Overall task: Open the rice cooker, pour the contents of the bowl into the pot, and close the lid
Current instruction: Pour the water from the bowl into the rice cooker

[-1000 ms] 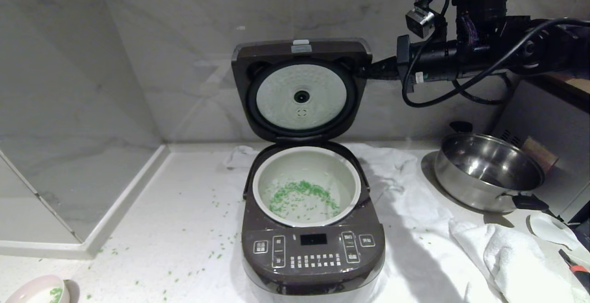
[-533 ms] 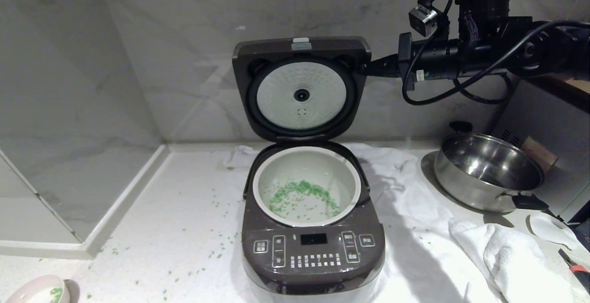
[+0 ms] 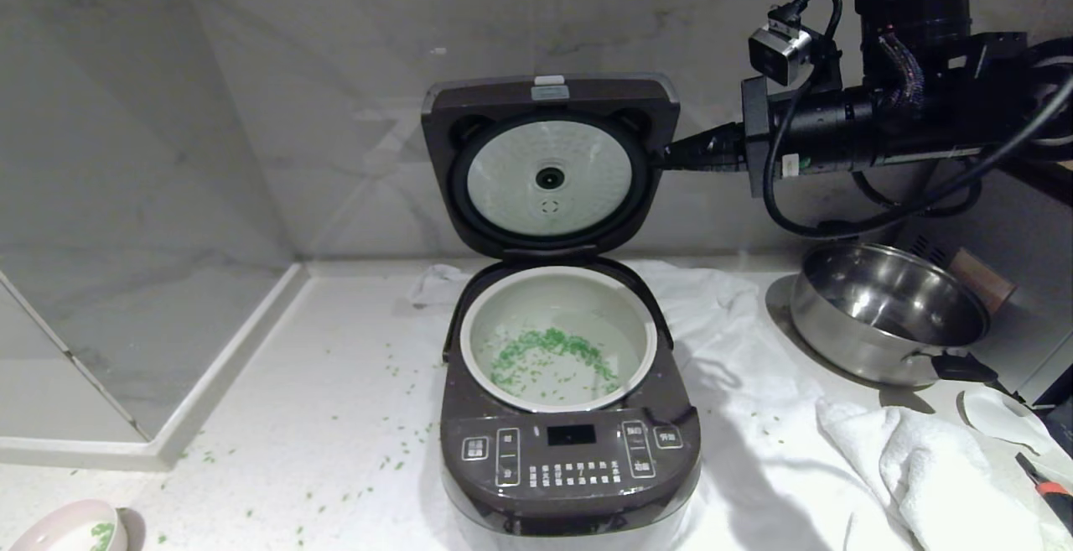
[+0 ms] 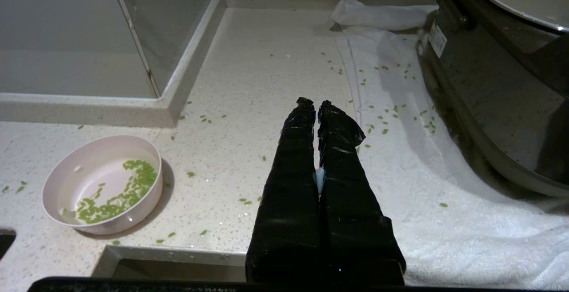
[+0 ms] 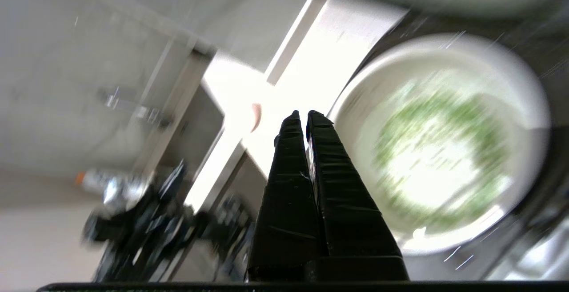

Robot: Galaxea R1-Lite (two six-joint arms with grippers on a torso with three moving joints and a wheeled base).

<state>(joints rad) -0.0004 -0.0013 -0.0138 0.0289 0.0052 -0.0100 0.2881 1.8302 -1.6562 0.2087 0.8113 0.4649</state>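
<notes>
The dark brown-grey rounded rice cooker (image 3: 570,450) w/ front button panel sits mid-table on a white cloth (image 3: 754,417), its hinged dark lid (image 3: 549,165) standing upright & open against the marble wall, white dimpled inner plate facing fwd. The round white inner pot (image 3: 557,337) is exposed, w/ small green rice-like grains (image 3: 549,350) scattered in a ring on its bottom, some wet.

The right gripper (image 3: 675,153) reaches in level from the right, tip at the lid's right edge; can't tell if it touches. Its black fingers (image 5: 320,163) are pressed together, nothing between them; the right wrist view looks down past them at the pot, blurred.

The small pale pink round bowl (image 4: 104,183) w/ white inside rests on the speckled white table (image 3: 335,383) at the front left, well apart from the cooker, some green grains left in it. The left gripper (image 4: 316,104) hovers well above the table btw bowl & cooker, fingers (image 4: 293,158) pressed together, empty, bowl off to their side. Loose grains lie on table & cloth.

A shiny steel pan (image 3: 888,312) w/ black handles sits to the right, a rumpled white towel (image 3: 922,459) in front of it.
</notes>
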